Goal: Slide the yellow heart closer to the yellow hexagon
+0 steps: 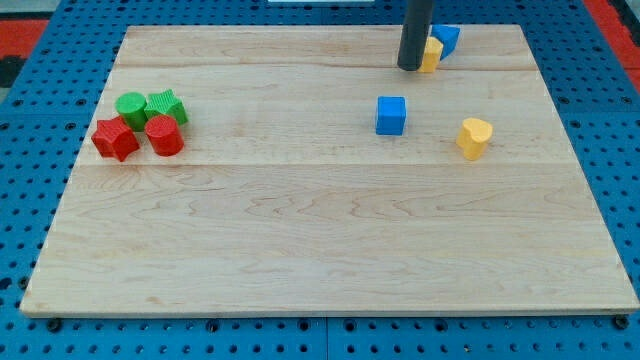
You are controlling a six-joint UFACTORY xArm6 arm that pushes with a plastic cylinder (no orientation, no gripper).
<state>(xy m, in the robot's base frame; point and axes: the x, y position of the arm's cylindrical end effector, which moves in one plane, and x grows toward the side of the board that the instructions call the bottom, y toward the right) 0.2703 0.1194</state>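
Observation:
The yellow heart [474, 137] lies on the wooden board [320, 240] at the view's right. The yellow hexagon [433, 54] lies near the board's top edge, partly hidden behind my rod. My tip [410, 67] rests on the board right against the hexagon's left side. The tip is well above and to the left of the heart, apart from it.
A blue block [447, 38] touches the hexagon on its upper right. A blue cube [391, 115] sits left of the heart. At the view's left a cluster holds a green cylinder [131, 105], a green star [166, 105], a red star [115, 138] and a red cylinder [164, 135].

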